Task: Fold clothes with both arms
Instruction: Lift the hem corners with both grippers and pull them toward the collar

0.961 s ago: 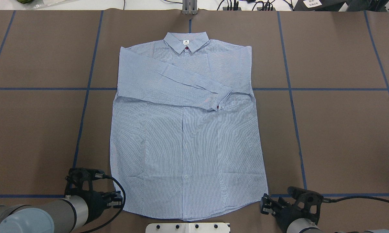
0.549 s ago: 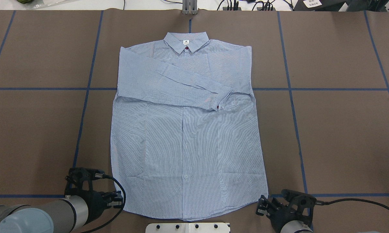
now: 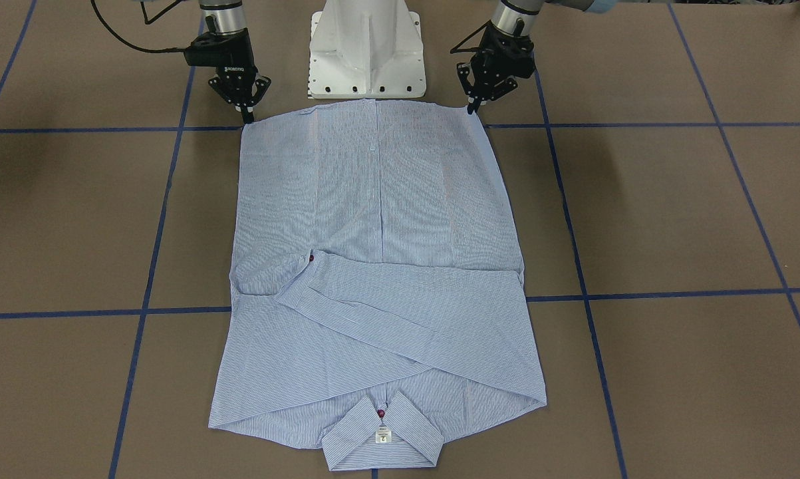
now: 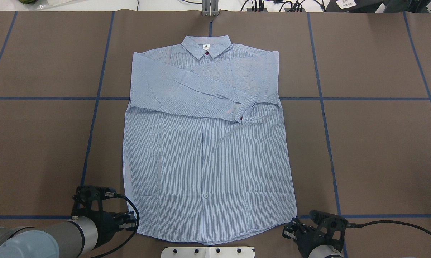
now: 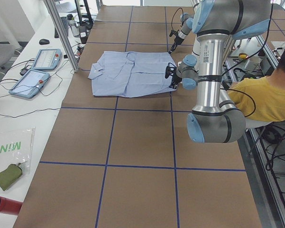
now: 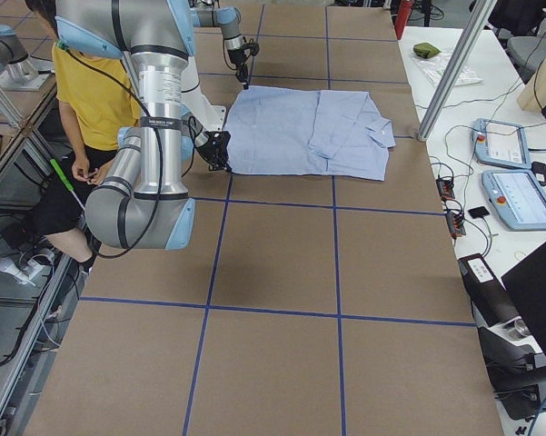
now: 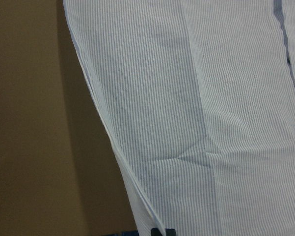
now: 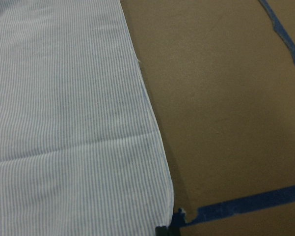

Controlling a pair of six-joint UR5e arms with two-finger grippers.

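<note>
Left gripper (image 3: 471, 106) is shown held a little above the table and right gripper (image 3: 247, 114) lowered to it, one at each near corner of the shirt (image 4: 208, 150), by the hem beside the white base (image 3: 366, 46). In the front-facing view each pair of fingers is seen drawn together toward the tips. Both grippers are closed on the hem corners, though the wrist views show only a dark tip at the hem edge. The hem is seen raised a little at the left gripper's corner and lying flat at the other. The shirt is spread face up along the middle of the table, its collar (image 4: 205, 44) at the far end. Both sleeves are laid across the chest, one cuff (image 4: 242, 116) resting near the right side seam. The sleeve folds are therefore judged complete. The lengthwise fold of the body, hem toward collar, is judged not yet begun, along with any further folding.
</note>
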